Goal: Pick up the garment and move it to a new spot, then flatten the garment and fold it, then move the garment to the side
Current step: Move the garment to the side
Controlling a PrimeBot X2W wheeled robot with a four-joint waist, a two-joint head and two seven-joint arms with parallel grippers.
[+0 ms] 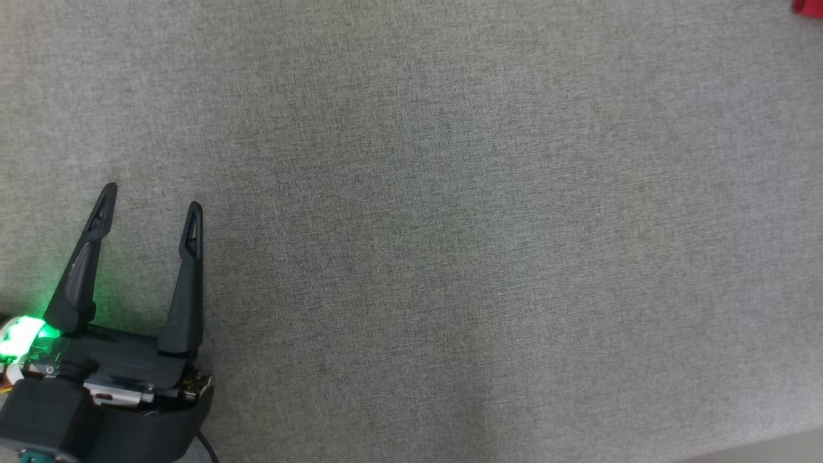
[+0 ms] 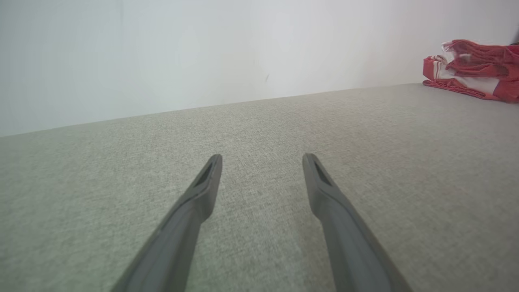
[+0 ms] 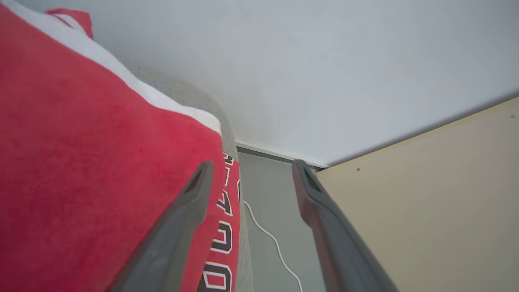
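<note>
Through the head camera I am looking down on a grey fabric surface (image 1: pixel 450 225). The left gripper (image 1: pixel 153 196) is sitting at the lower left with its two dark fingers pointing up the picture and standing well apart, holding nothing. A green light (image 1: pixel 26 331) is glowing at its base. In the top right corner a small scrap of red is peeking in: that is the garment (image 1: pixel 807 6), well apart from the left gripper.

Through the left wrist camera I am watching the same spread fingers reaching out low over the grey fabric, with bare cloth showing in the gap between them. Whether they are touching the surface I cannot tell. A white wall (image 2: pixel 162 61) is rising behind the surface. Far off to the upper right the garment (image 2: pixel 470 69) is lying on the fabric near the wall as a red and white bundle.

Through the right wrist camera I am seeing the right gripper (image 3: pixel 252 163) with its jaws wide and nothing between them. The garment (image 3: pixel 81 142) is looming close on the left, red with a white band and dark lettering edged in white, and one finger is crossing in front of it. Past the fingers a white cable (image 3: pixel 271 239) is trailing over a grey floor (image 3: pixel 267 190), beside a beige panel (image 3: pixel 425 202).
</note>
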